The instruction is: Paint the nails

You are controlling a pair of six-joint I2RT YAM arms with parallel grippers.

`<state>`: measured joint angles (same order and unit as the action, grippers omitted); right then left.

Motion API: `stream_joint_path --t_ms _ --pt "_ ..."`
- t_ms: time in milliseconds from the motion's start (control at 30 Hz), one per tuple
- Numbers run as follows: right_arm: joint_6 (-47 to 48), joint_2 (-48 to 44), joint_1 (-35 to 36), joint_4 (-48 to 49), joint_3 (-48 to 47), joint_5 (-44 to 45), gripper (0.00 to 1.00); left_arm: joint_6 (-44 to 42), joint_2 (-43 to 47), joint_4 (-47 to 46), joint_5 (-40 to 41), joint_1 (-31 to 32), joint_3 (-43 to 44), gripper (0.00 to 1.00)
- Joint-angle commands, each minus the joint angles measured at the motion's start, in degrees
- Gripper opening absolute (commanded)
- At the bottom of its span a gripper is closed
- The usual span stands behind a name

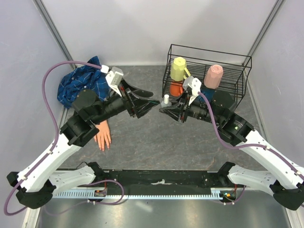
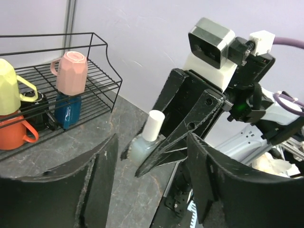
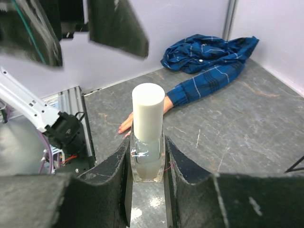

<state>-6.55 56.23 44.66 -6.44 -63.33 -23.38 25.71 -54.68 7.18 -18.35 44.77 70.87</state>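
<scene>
Checking top cam: I'm gripping the polish bottle (image 1: 166, 100) upright in the R gripper (image 1: 164, 109), jaws pinching the glass so the cap is free. L gripper (image 1: 154, 99) is hovering at its 9 o'clock, fingers wide for the cap. L wrist cam: cap's sitting ahead between my spread fingers. R wrist cam: nails (image 3: 122, 129) are lying at 10 o'clock behind the bottle, on the table.

I see bare table (image 1: 156, 142) across the near centre. The wire rack (image 1: 211, 51) blocks the back right. My left arm (image 1: 95, 111) overhangs the mannequin hand (image 1: 102, 137).
</scene>
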Motion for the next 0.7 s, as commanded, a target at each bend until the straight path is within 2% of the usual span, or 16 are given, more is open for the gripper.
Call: stream_joint_path --t_ms 0,133,500,600,633,667 --pt "0.9 0.8 0.2 0.4 -3.6 3.2 0.00 -5.1 -2.0 -1.6 13.0 5.4 1.5 0.60" --pt "0.2 0.7 0.2 0.3 -3.9 3.0 0.00 -7.0 -4.0 -2.3 15.8 7.0 2.1 0.58" --pt "-0.4 0.5 0.2 -0.2 -4.5 2.9 0.00 -6.6 -6.8 -5.5 14.8 8.1 2.7 0.52" --pt "-0.6 0.4 0.2 -0.2 -4.4 2.8 0.00 -6.1 -7.5 -6.1 12.8 8.1 3.0 0.47" --pt "-0.7 0.3 0.2 -0.2 -4.4 2.8 0.00 -5.9 -7.6 -6.1 12.0 8.0 3.0 0.39" --pt "-0.7 0.1 0.2 -0.2 -4.4 2.9 0.00 -5.6 -7.6 -6.1 11.3 8.1 3.0 0.36"
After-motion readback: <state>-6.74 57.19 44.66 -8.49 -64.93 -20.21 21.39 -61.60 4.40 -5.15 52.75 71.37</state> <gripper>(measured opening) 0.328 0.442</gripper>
